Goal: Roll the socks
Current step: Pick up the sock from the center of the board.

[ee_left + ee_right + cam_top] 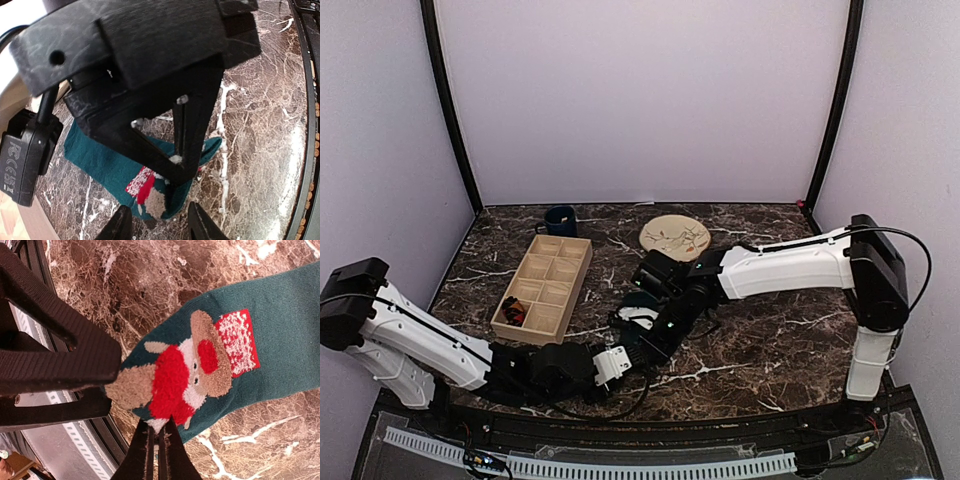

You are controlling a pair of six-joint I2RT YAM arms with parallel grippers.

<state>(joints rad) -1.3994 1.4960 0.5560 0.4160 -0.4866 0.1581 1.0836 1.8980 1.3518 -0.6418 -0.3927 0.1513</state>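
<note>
Two hands meet at the toe of the teal sock [270, 375]: my left hand [160, 222] half open astride it, my right hand [158, 437] shut, tips at its edge; its length runs away from both.

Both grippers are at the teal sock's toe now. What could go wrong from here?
The right gripper is shut on only the very edge of the teal sock, so the fabric may slip out once it is pulled. The left gripper stands open astride the tan toe, right beside the right one, so the two could collide as they move.
</note>
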